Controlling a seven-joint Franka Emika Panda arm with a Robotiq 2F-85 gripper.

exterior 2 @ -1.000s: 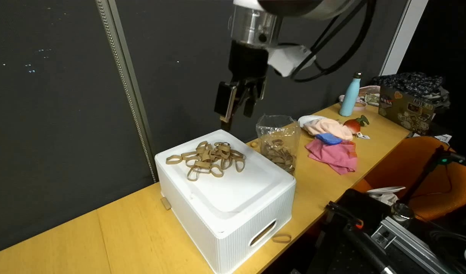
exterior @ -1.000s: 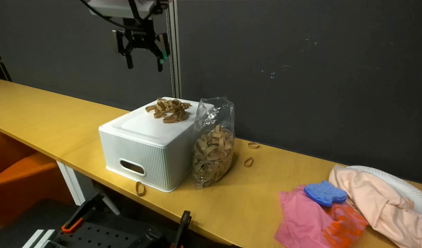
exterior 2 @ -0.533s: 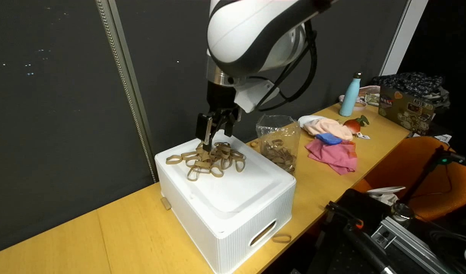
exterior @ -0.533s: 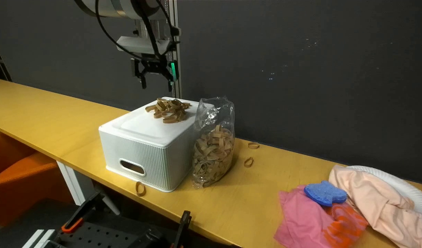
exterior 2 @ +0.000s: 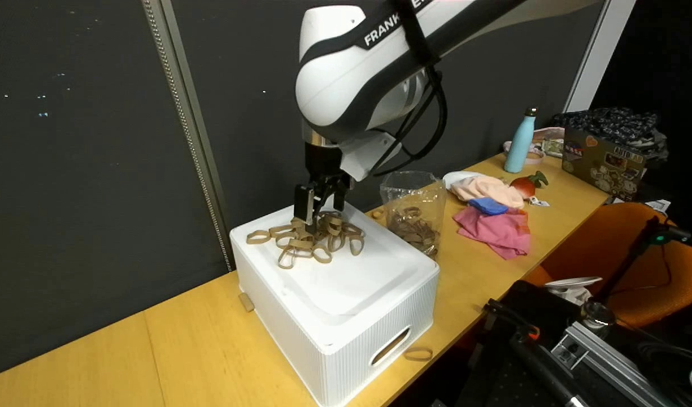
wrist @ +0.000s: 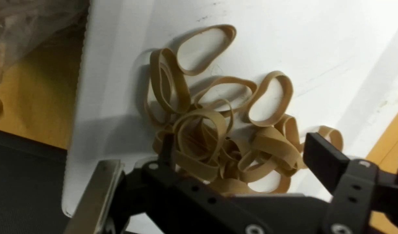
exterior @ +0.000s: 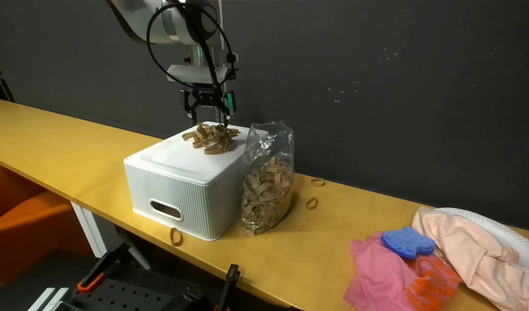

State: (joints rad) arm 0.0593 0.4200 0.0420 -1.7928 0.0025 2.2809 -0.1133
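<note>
A loose pile of tan rubber bands [wrist: 273, 144] lies on top of the white box [exterior 2: 357, 294], toward the end near the dark wall [exterior: 376, 86]. The claw [wrist: 241, 146] points down over it, fingers spread wide to either side of the heap and nothing gripped; whether a tip touches a band I cannot tell. The bands overlap and look tangled, so a squeeze could drag up a whole clump, or springy loops could slip out sideways. Going too low could jam the fingertips on the hard top and shove the box. Just beside it on the table [exterior 2: 199, 339], a tall clear bag [exterior: 267, 194] of more bands stands upright; a pushed box might tip it and spill them. A stray band [exterior 2: 418, 358] by the box's front, near the table edge, could get knocked off. Well apart, a blue pad [exterior: 407, 242] rests on a pink cloth [exterior: 376, 276].
</note>
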